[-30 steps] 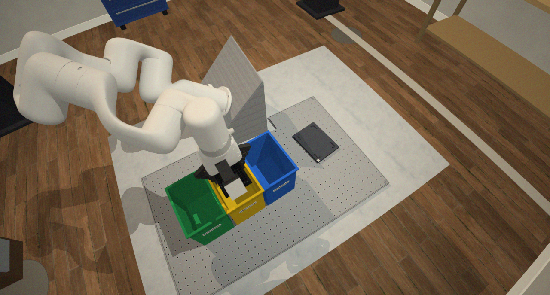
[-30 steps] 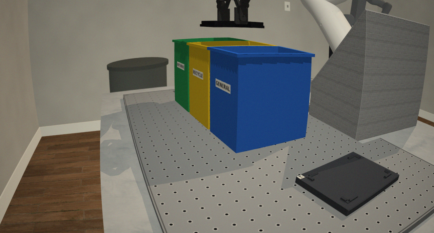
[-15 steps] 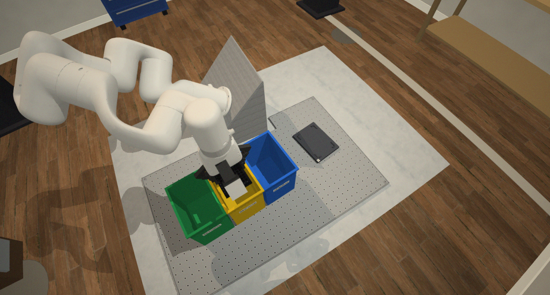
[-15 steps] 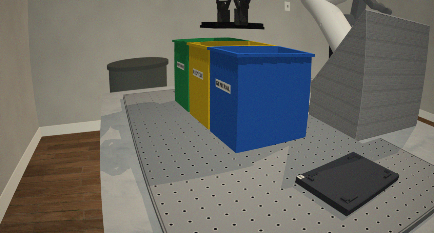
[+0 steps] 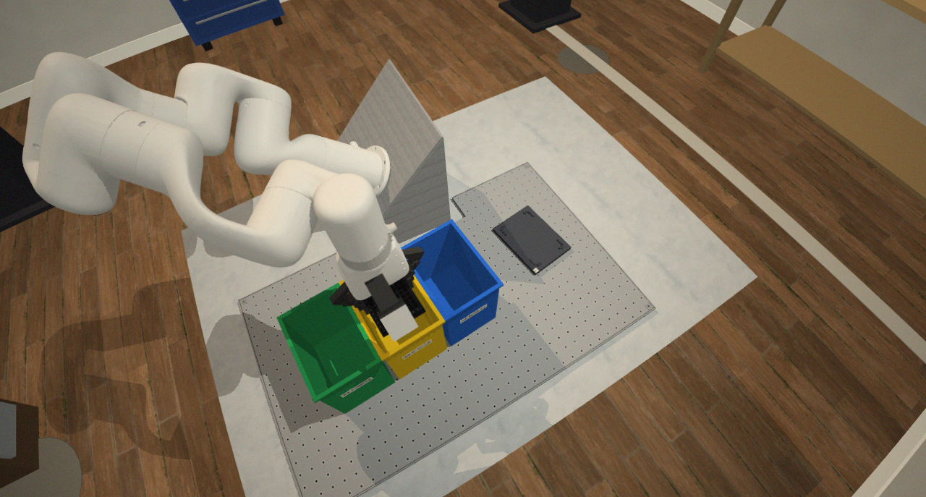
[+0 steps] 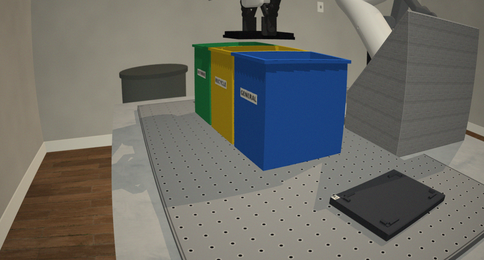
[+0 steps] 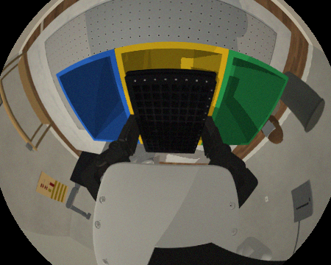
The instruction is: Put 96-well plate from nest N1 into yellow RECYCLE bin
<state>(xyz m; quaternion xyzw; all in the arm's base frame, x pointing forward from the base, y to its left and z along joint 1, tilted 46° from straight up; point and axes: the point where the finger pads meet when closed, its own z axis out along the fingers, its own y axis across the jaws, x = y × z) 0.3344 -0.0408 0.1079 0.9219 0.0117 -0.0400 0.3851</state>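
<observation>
My gripper is shut on the black 96-well plate, holding it flat by its long sides. In the exterior view the plate hangs level a little above the bin rims, under the gripper. In the wrist view it lies over the mouth of the yellow RECYCLE bin. The yellow bin stands upright between the green bin and the blue bin. The dark plate nest N1 lies empty on the perforated board.
The green bin and the blue GENERAL bin touch the yellow one on either side. A tall grey wedge block stands behind the bins near the arm's base. A dark round stool stands off the table.
</observation>
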